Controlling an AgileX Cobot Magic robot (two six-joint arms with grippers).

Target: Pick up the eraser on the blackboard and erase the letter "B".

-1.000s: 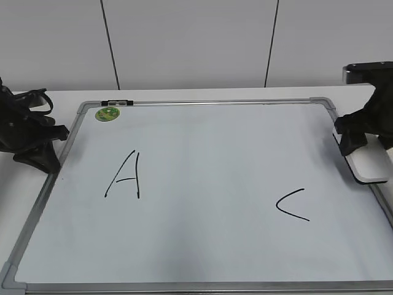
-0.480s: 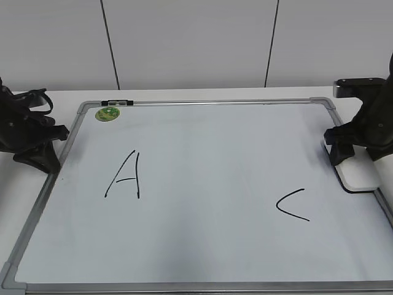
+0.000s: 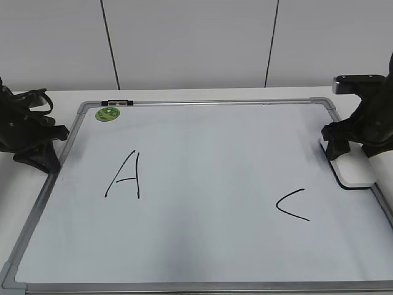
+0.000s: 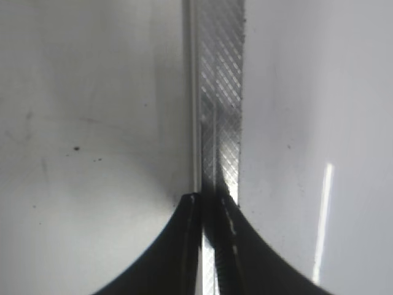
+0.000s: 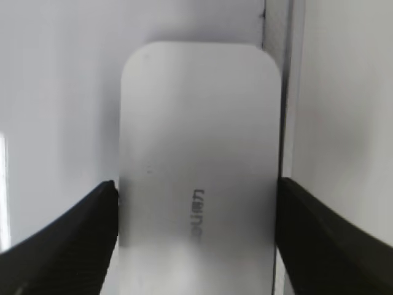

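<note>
The eraser (image 3: 357, 170), a white block with a dark underside, lies at the right edge of the blackboard (image 3: 209, 141), a whiteboard with a grey frame. My right gripper (image 3: 351, 153) is opening around it. In the right wrist view the fingers (image 5: 92, 215) are beside both long sides of the eraser (image 5: 199, 141), which has grey lettering on top. No letter "B" shows; the space between the black "A" (image 3: 126, 176) and the black "C" (image 3: 293, 204) is bare. My left gripper (image 3: 43, 161) is shut and empty over the board's left frame (image 4: 221, 92).
A round green sticker (image 3: 107, 114) sits at the board's top left corner. A small black and white piece (image 3: 116, 102) lies on the top frame. A white wall stands behind the table.
My right gripper has carried the eraser left from beyond the board's right edge and lowered it level onto that edge. The left arm has not moved.
</note>
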